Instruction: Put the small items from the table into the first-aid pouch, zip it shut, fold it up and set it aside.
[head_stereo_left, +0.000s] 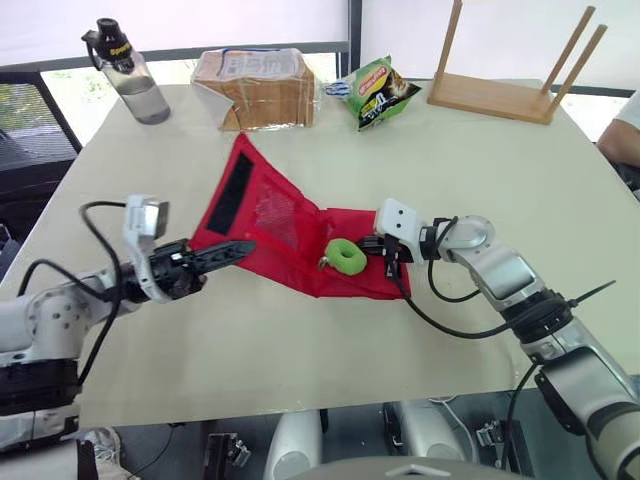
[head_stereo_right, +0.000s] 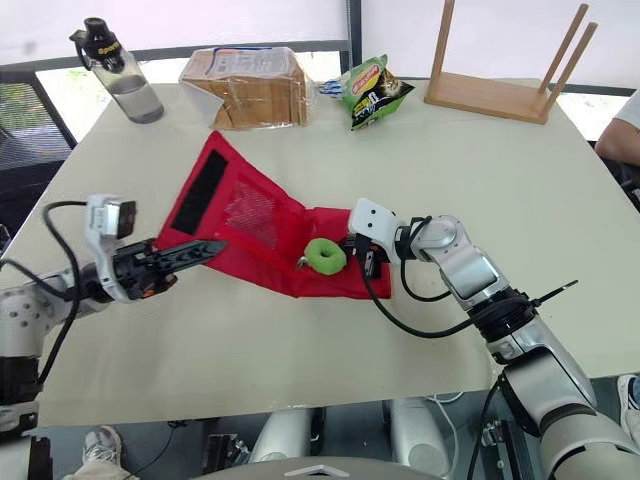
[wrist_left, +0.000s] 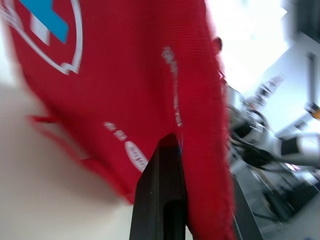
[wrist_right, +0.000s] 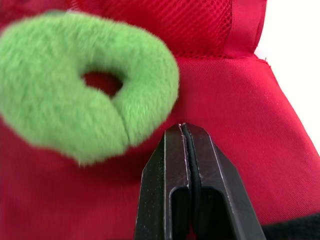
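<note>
Red fabric first-aid pouch (head_stereo_left: 280, 215) lies open mid-table, its long axis running from far left to near right. The fuzzy green ring (head_stereo_left: 347, 256) sits on its near-right panel, just to the left of the right gripper (head_stereo_left: 389, 262), whose fingers are pressed together on the fabric. That arm is clearly nearer. The left gripper (head_stereo_left: 235, 248) looks clamped on the pouch's left edge. Bare beige table (head_stereo_left: 300, 340) gives room in front.

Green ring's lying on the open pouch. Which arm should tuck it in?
Right. The right gripper, shut and empty, sits just beside the green ring on the red pouch. The left gripper is busy, clamped on the pouch's opposite corner.
</note>
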